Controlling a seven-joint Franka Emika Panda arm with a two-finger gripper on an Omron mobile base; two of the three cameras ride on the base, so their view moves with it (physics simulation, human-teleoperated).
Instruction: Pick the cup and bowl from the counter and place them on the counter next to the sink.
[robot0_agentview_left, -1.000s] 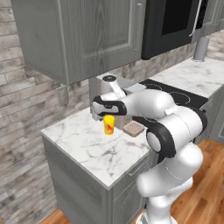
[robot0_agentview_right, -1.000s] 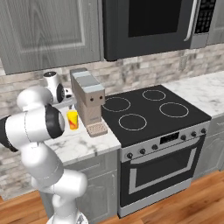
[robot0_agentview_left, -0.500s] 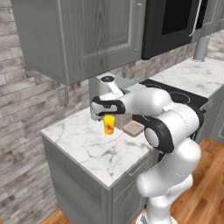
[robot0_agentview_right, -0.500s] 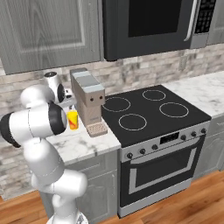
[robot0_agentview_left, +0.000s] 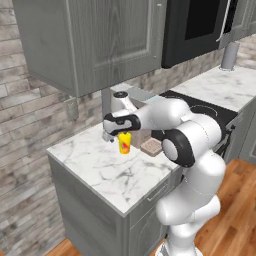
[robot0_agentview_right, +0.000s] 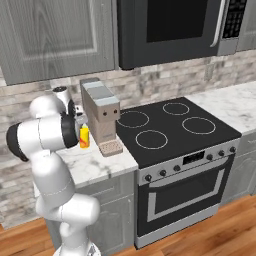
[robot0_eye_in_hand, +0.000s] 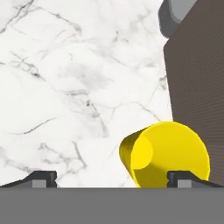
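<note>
The yellow cup (robot0_agentview_left: 124, 143) stands upright on the white marble counter (robot0_agentview_left: 100, 167), just left of a brown coffee machine. My gripper (robot0_agentview_left: 116, 135) hangs open right above it, pointing down. In the hand view the cup (robot0_eye_in_hand: 166, 153) sits off to the right between the fingertips, close against the right fingertip (robot0_eye_in_hand: 183, 177), while the left fingertip (robot0_eye_in_hand: 41, 177) is well clear of it. Nothing is held. From the right base view the cup (robot0_agentview_right: 84, 137) peeks out beside my forearm. The bowl and the sink are out of view.
The coffee machine (robot0_agentview_right: 100, 117) with its drip tray (robot0_agentview_right: 111, 148) stands close to the cup's right. A black stove (robot0_agentview_right: 175, 127) follows further right, under a microwave (robot0_agentview_right: 170, 25). Wall cabinets (robot0_agentview_left: 100, 40) hang above the counter, which stretches bare to the left (robot0_eye_in_hand: 65, 87).
The hand has eased slightly lower over the cup and the arm has shifted a little. The cup has not moved and the jaws stay wide.
</note>
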